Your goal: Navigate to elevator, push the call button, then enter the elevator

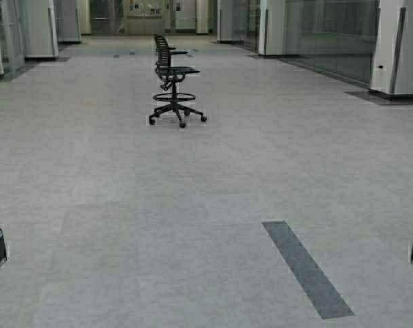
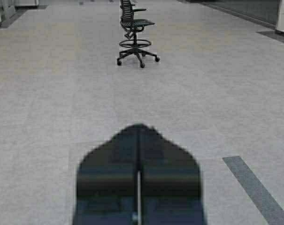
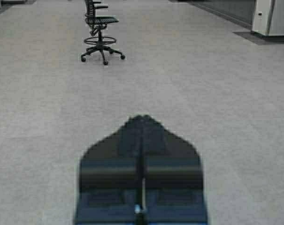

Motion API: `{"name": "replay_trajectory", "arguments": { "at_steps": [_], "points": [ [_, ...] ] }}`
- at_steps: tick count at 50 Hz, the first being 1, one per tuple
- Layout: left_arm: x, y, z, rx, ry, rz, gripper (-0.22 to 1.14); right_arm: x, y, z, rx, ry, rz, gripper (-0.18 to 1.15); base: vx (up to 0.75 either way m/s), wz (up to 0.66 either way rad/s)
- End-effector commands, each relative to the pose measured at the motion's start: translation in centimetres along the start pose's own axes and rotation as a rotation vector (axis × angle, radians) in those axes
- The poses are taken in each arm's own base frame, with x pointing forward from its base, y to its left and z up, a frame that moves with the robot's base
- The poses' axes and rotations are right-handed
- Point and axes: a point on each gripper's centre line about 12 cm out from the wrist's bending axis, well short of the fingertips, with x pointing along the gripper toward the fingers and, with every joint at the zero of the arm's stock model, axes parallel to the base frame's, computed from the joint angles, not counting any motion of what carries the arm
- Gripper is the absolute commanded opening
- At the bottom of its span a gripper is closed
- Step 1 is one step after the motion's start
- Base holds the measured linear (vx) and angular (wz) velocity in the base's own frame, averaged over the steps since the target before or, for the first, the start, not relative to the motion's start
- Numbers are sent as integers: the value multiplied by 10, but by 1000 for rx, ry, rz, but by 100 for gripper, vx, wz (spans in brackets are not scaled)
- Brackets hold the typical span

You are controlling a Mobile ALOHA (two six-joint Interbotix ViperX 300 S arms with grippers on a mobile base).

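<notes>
High view: a black office chair (image 1: 173, 80) is seen upper centre on grey carpet (image 1: 124, 225). Left tool (image 2: 138, 129) and right tool (image 3: 142, 119) are seen pressed closed, holding nothing.

Open grey floor (image 1: 124, 225) ahead, only a black swivel chair (image 1: 173, 82) mid-corridor slightly left; white pillars (image 1: 397, 48) and glass partitions (image 1: 329, 37) line both sides.

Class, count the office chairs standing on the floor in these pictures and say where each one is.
1. The black swivel chair stands alone mid-floor, ahead of the robot and slightly left of centre. Others may be hidden beyond the far partitions.
</notes>
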Motion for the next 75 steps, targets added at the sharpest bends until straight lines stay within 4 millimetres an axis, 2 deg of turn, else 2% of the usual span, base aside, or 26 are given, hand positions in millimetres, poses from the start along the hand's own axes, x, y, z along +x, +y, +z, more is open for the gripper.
{"name": "replay_trajectory", "arguments": {
  "at_steps": [1, 7, 29, 36, 48, 75],
  "points": [
    [-5, -1, -6, -28, 5, -2, -3, 0, 0, -6, 9, 15, 0, 2, 1, 1],
    [-6, 0, -2, -38, -11, -1, 3, 0, 0, -8, 23, 11, 1, 5, 2, 0],
    [-7, 0, -6, -86, -2, 0, 2, -3, 0, -10, 28, -31, 1, 5, 9, 1],
    [-6, 0, -12, -99, 21, 1, 2, -5, 0, -10, 29, -63, 2, 5, 22, -2],
    [-5, 0, -11, -147, 17, 2, 2, -4, 0, -9, 66, -67, 4, 5, 32, -2],
    [-6, 0, -15, -125, 3, 1, 3, -5, 0, -11, 72, -60, 4, 5, 44, 14]
  ]
}}
